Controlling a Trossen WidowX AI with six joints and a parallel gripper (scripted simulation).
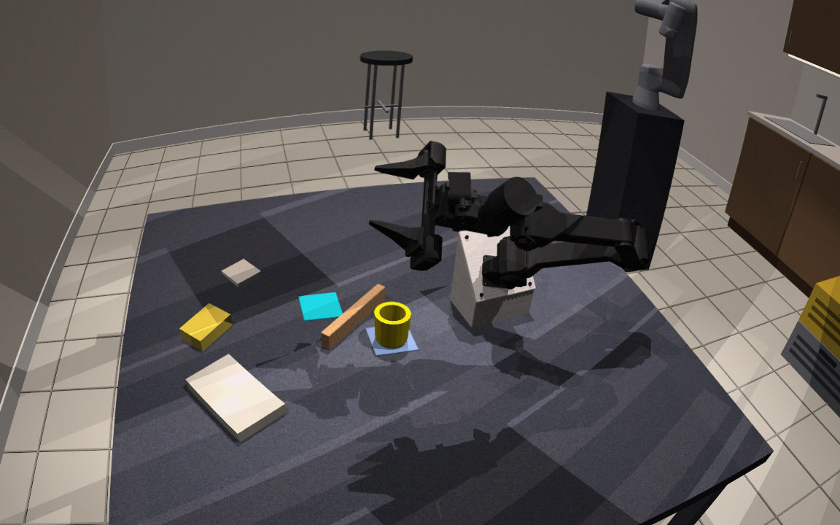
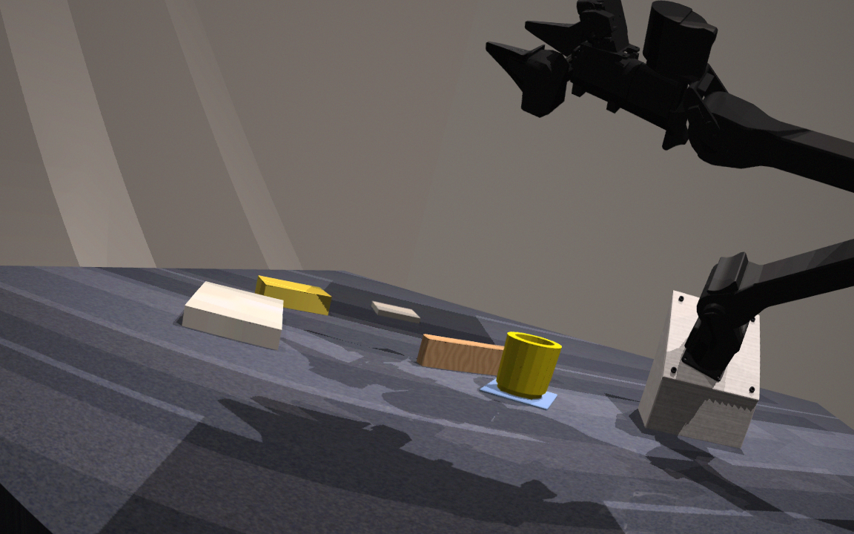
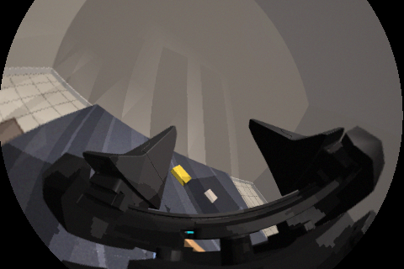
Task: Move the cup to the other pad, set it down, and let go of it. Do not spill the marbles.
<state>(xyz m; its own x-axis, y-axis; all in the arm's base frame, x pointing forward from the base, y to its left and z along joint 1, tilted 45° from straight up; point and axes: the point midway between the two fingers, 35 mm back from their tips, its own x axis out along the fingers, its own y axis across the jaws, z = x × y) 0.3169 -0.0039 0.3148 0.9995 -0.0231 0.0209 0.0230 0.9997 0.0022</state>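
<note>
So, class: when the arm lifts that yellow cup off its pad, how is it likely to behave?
The yellow cup looks rigid and thick-walled, so it probably won't flex in the open pincer. Its smooth, straight sides may slip. It is squat with an open top, so it likely stands steadily, but tilting it could spill what's inside.

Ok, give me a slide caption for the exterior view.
Open gripper raised high above the yellow cup on its light-blue pad.

Matte black arm [image 1: 580, 235], pointed gripper [image 1: 389, 199] tips, grey base [image 1: 475, 287] w/ screws
</note>
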